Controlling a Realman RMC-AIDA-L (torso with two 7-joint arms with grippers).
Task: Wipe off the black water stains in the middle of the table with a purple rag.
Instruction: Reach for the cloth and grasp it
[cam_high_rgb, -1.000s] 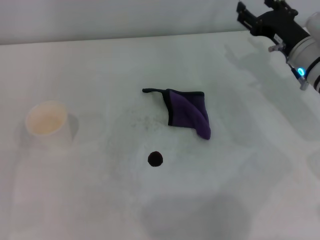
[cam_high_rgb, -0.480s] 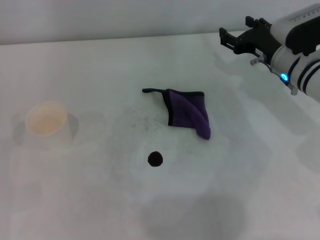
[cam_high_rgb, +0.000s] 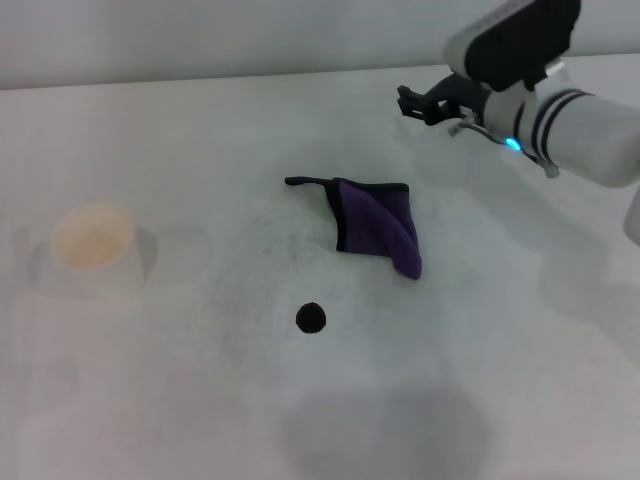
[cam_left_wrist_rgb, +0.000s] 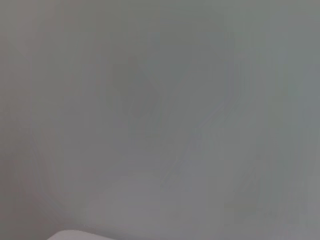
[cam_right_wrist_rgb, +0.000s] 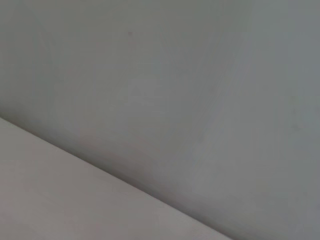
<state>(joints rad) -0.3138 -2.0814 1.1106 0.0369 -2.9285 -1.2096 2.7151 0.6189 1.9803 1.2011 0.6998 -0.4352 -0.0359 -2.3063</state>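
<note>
The purple rag (cam_high_rgb: 378, 228) lies crumpled on the white table (cam_high_rgb: 180, 400) near its middle, with its black loop tail pointing to the left. The black water stain (cam_high_rgb: 311, 318), a small round blot, sits on the table a little nearer to me and left of the rag, apart from it. My right gripper (cam_high_rgb: 412, 103) hovers open and empty above the table, beyond the rag and to its right. The left gripper is out of view. Both wrist views show only plain pale surface.
A pale paper cup (cam_high_rgb: 94, 240) stands upright at the left of the table. Faint grey speckled smudges (cam_high_rgb: 285, 240) lie between the rag and the stain. The table's far edge (cam_high_rgb: 200, 82) runs along the back.
My right arm has swung in from the far right corner leftward and nearer, toward the rag. The rag, stain and cup have not moved.
</note>
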